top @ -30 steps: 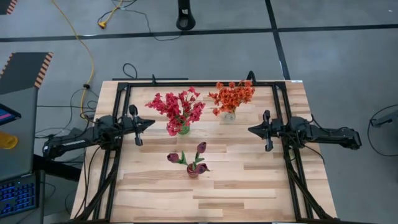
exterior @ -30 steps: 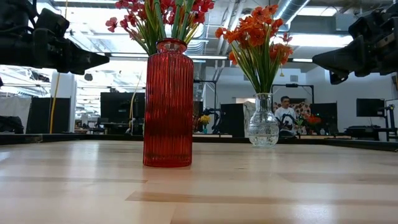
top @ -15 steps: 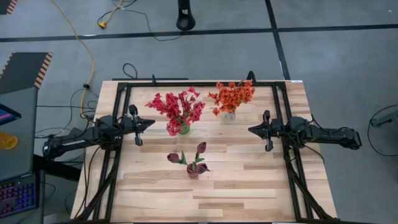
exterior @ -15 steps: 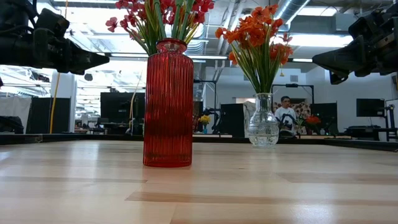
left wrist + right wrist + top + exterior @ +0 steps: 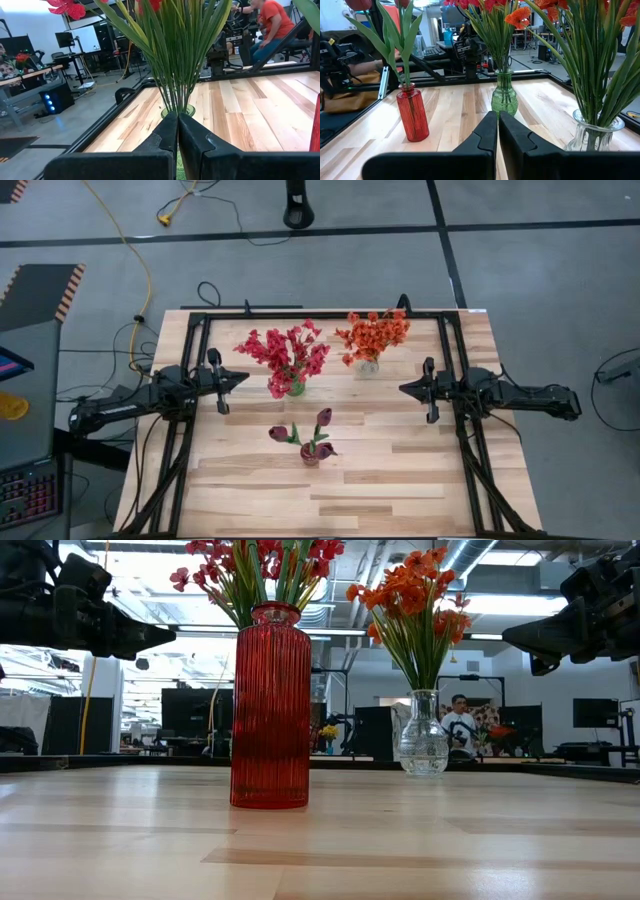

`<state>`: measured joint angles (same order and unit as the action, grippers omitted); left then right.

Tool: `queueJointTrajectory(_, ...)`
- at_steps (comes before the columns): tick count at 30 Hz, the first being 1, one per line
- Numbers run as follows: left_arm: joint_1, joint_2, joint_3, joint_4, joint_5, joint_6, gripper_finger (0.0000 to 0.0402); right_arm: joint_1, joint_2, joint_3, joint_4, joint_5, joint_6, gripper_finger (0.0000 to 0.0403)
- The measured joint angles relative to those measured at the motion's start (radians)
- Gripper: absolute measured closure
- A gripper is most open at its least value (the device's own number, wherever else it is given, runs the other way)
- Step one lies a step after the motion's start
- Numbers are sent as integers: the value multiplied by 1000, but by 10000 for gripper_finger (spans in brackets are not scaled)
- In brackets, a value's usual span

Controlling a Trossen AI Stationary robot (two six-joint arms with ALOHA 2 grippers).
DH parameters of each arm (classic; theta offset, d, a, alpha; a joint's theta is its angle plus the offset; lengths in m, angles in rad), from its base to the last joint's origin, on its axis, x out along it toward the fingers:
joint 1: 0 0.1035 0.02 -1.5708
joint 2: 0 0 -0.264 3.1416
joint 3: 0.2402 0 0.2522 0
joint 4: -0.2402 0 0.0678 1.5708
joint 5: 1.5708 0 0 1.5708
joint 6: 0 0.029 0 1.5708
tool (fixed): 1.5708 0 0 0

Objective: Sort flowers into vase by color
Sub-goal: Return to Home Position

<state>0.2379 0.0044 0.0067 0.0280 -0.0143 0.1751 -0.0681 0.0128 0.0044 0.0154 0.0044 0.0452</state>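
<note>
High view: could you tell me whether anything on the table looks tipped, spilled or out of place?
Nothing stands out. The green vase holds pink flowers, the clear vase orange flowers, the red vase maroon buds, all upright. Left claw and right claw are shut, apart from them.

Wooden table [image 5: 400,480] bears three vases: green vase [image 5: 295,389] beside clear vase [image 5: 368,366], red vase [image 5: 311,455] apart from both.

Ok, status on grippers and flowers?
Left gripper shut, left side. Right gripper shut, right side. Pink flowers in green vase, orange flowers in clear vase, maroon buds in red vase. Grippers clear of all three.
</note>
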Motion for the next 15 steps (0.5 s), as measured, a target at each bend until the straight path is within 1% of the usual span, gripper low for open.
queueJointTrajectory(15, 0, 0, 0, 0, 0, 1, 401, 0, 0, 0, 0, 0, 0, 356)
